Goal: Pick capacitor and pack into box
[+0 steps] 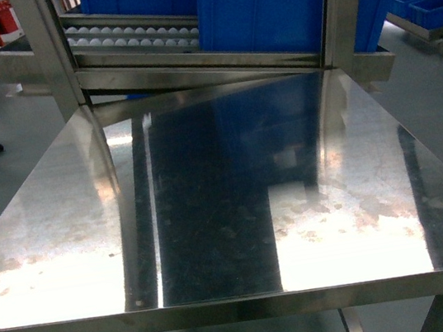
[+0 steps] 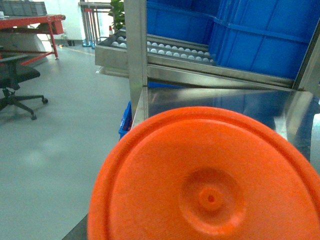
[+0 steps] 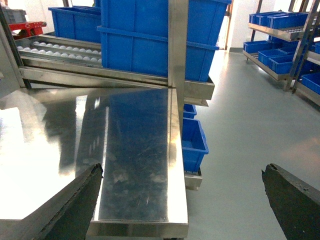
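Steel table (image 1: 212, 217), blue bins (image 1: 281, 7), orange disc (image 2: 210, 190)

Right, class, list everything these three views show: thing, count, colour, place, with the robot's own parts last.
Table: one, shiny steel, fills the head view, bare of task items.
Bins: several, blue; a large one on the rack behind the table, smaller ones on the floor by the table, more on shelves at right.
Roller rack: one, steel with white rollers, behind the table.
Office chair: one, black, on the floor at left.
Red bench: one, far left.
Orange disc: one, fills the left wrist view; it is the capacitor, held in the left gripper.
Box: none visible.
Right gripper fingers: two, dark, spread apart, right wrist view.
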### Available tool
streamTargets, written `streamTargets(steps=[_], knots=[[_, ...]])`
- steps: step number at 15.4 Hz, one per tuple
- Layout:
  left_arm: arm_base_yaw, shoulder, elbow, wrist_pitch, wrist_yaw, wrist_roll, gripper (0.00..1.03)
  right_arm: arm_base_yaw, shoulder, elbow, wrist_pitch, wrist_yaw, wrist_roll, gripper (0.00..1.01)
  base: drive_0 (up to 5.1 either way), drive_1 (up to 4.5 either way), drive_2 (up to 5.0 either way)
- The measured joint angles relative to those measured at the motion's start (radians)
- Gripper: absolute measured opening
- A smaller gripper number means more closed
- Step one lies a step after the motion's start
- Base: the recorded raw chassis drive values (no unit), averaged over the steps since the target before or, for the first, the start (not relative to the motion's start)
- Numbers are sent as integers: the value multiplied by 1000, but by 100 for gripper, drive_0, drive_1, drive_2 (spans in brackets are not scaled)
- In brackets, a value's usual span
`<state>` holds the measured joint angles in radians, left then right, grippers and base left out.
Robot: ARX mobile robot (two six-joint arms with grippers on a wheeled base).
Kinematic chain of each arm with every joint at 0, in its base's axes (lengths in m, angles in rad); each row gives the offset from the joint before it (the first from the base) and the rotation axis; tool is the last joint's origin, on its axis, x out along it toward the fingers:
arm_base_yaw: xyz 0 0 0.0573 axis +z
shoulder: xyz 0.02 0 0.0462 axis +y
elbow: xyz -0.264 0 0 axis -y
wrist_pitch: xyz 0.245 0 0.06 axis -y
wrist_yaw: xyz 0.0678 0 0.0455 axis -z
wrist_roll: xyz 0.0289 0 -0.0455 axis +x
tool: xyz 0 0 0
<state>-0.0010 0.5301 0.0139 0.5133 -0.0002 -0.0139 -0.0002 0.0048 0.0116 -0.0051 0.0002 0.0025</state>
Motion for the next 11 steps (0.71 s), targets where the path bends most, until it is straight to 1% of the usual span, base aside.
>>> streamTargets(steps=[3, 5, 6, 11], knots=[[0, -61, 0, -53, 0, 0, 43, 0, 0, 0, 0, 0, 0, 98, 0, 0, 0], [0, -132, 0, -115, 0, 0, 43, 0, 0, 0, 0, 0, 0, 98, 0, 0, 0], [0, -189, 0, -176, 0, 0, 43, 0, 0, 0, 0, 0, 0, 98, 0, 0, 0], [0, -309, 0, -292, 0, 0, 43, 0, 0, 0, 0, 0, 0, 98, 0, 0, 0]])
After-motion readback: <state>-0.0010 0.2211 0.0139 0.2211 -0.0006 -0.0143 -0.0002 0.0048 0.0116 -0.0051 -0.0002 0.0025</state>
